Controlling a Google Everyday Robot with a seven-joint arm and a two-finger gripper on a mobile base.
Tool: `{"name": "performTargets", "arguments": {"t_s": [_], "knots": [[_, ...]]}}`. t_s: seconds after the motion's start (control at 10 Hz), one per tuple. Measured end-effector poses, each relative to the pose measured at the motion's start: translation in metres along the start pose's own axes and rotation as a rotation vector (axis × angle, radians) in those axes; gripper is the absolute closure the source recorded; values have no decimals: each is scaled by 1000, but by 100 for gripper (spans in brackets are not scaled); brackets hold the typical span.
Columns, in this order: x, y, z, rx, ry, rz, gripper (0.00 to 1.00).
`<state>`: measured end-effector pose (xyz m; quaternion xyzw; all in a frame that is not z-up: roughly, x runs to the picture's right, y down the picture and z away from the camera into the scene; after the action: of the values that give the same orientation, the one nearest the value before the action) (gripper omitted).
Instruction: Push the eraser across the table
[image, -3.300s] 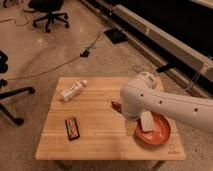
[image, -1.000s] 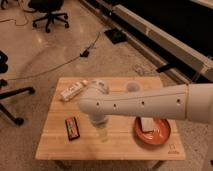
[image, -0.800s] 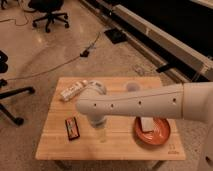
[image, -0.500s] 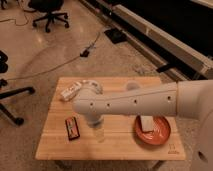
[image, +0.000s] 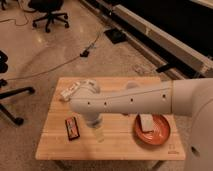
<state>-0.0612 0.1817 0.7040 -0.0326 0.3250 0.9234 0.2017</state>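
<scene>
The eraser (image: 72, 127), a small flat block with black edges and a reddish-orange face, lies on the left part of the light wooden table (image: 115, 150). My white arm reaches in from the right across the table. The gripper (image: 97, 132) points down at the tabletop just right of the eraser, a short gap away from it. A white bottle (image: 70, 90) lies on its side near the far left edge, partly hidden behind the arm.
An orange bowl (image: 159, 135) holding a white block (image: 147, 121) stands on the right part of the table. Office chairs (image: 49, 11) stand on the floor at the left and at the back. Cables (image: 85, 51) run across the floor behind the table.
The arm has swung from over the orange bowl leftward across the table. Over the last second the gripper has edged closer to the eraser. The eraser has not moved.
</scene>
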Motion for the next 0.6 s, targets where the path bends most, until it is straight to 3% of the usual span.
{"name": "performTargets", "arguments": {"t_s": [0.2, 0.6], "knots": [[16, 6, 0, 5, -4, -19, 20], [22, 9, 2, 18, -9, -46, 20]]}}
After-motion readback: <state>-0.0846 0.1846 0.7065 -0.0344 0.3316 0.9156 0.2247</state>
